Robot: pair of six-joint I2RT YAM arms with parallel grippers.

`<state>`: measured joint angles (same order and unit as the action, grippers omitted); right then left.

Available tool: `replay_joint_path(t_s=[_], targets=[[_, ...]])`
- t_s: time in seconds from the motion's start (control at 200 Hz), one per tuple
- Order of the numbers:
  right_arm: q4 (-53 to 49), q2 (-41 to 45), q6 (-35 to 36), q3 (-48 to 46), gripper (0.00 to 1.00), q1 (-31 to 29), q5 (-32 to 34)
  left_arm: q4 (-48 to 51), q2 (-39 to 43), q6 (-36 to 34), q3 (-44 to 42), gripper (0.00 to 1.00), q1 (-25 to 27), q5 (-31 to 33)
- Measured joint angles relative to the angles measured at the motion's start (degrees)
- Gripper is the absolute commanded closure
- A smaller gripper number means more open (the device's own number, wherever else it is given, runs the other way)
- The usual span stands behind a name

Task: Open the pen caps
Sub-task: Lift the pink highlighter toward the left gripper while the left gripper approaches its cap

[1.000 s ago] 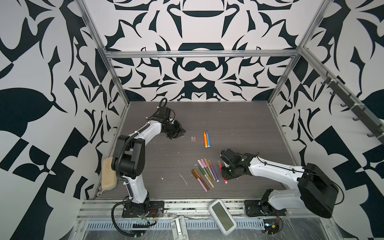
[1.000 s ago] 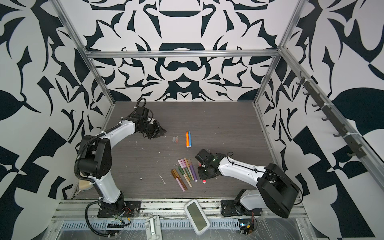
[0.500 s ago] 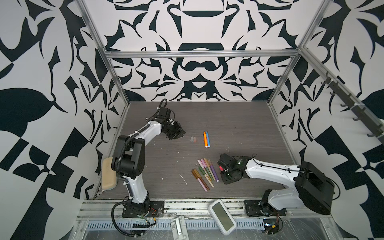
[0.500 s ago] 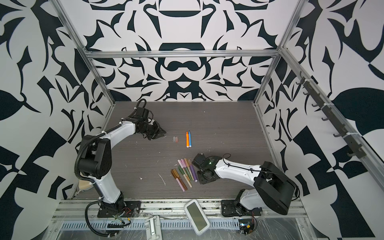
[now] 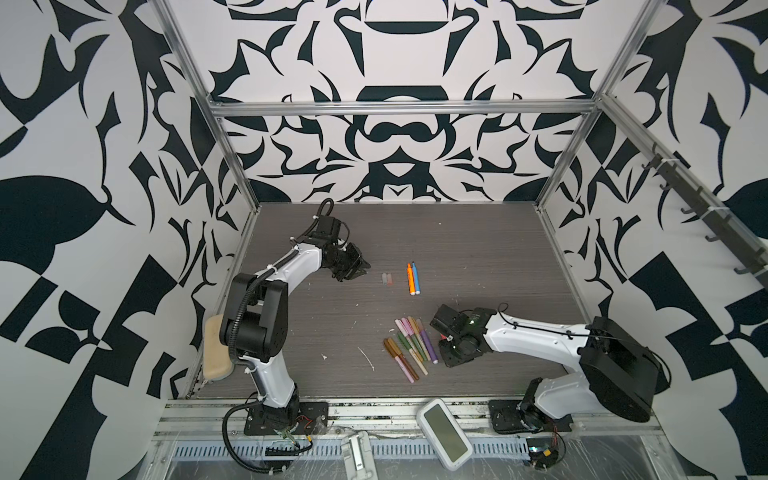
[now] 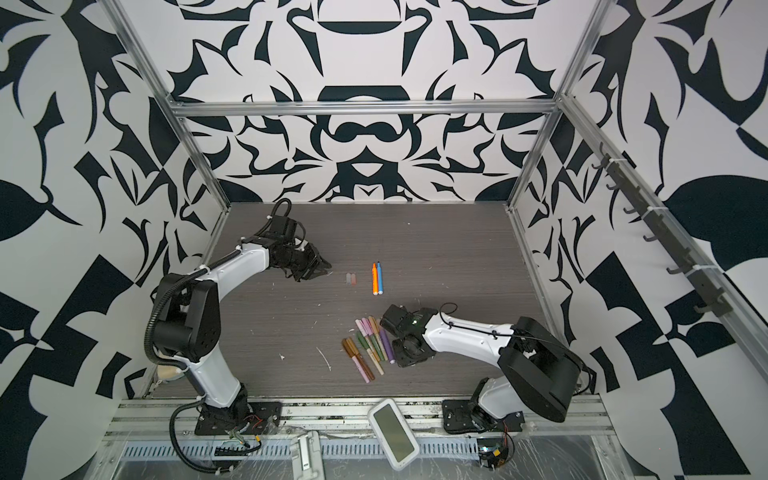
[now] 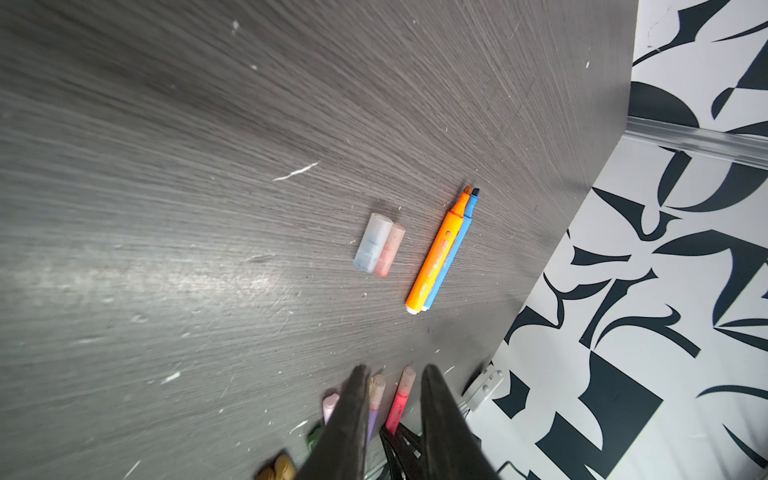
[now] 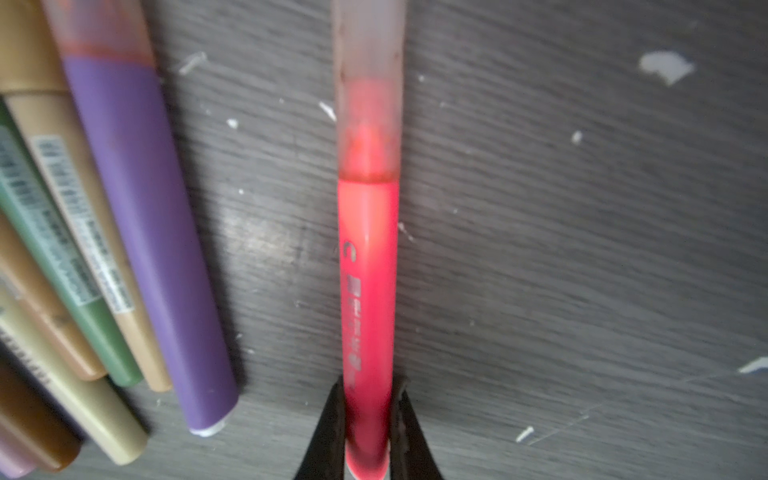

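right gripper (image 8: 369,384) pinches rear of capped pink pen (image 8: 368,270)

Tabletop (image 5: 478,249): dark woodgrain laminate, matt with a dull sheen, scuffed, white flecks. pink pen (image 8: 368,270): smooth glossy plastic, its cap (image 8: 368,62) frosted translucent. purple pen (image 8: 145,208): satin plastic. Frame rails (image 5: 399,109): brushed metal.

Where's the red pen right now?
Right of the pen bunch, under the right gripper; the right wrist view shows the red pen flat on the table, tail end in the jaws, beside the purple pen.
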<state>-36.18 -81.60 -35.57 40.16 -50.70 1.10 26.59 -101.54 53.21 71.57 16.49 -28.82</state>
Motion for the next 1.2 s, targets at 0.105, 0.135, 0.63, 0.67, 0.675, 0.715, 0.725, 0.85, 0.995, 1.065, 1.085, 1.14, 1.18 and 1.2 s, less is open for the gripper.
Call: replay_joint_path(t_s=[0.105,0.135,0.63,0.67,0.675,0.715,0.725,0.85,0.995,1.065,1.085,1.14,1.18,1.2], targets=[[0.0,0.0,1.5,0.5,1.0,2.6,-0.4,0.0,1.3,0.9,-0.1,0.75,1.2,0.6],[-0.1,0.1,2.1,0.8,1.0,3.7,-0.4,0.0,2.0,1.3,-0.3,0.75,1.5,0.7],[7.2,-3.6,11.6,17.5,1.0,17.7,-25.5,-6.5,6.8,8.8,-2.7,0.74,12.6,3.3],[7.7,-3.6,11.5,17.7,1.0,17.7,-27.1,-6.7,6.2,8.9,-2.1,0.74,13.6,3.3],[7.7,-3.6,11.5,17.8,1.0,17.7,-27.3,-6.7,6.2,8.9,-2.0,0.74,13.6,3.3],[7.8,-3.6,11.3,18.0,1.0,17.6,-28.6,-7.1,5.4,8.9,-1.5,0.74,14.4,3.2],[7.8,-3.6,11.3,18.1,1.0,17.6,-28.9,-7.1,5.2,9.0,-1.4,0.74,14.5,3.2],[7.7,-3.6,10.4,18.9,1.0,17.6,-31.4,-7.6,3.7,9.0,-1.0,0.73,15.0,3.1],[7.5,-3.7,9.7,19.1,1.0,17.6,-33.4,-7.8,3.2,8.9,-1.0,0.73,15.4,2.7],[7.5,-3.7,9.0,19.1,1.0,17.6,-34.0,-7.8,3.1,9.0,-1.0,0.73,15.5,2.4],[7.5,-3.7,8.9,19.1,1.0,17.6,-34.1,-7.8,3.1,9.0,-1.0,0.73,15.6,2.4],[7.5,-3.7,8.4,19.1,1.0,17.6,-34.6,-7.8,3.1,9.0,-1.0,0.73,15.7,2.3],[7.5,-3.7,8.2,19.1,1.0,17.6,-34.7,-7.8,3.1,9.0,-1.0,0.73,15.7,2.3],[7.4,-3.7,8.0,19.1,1.0,17.6,-34.8,-7.8,3.1,9.0,-1.0,0.73,15.8,2.2]])
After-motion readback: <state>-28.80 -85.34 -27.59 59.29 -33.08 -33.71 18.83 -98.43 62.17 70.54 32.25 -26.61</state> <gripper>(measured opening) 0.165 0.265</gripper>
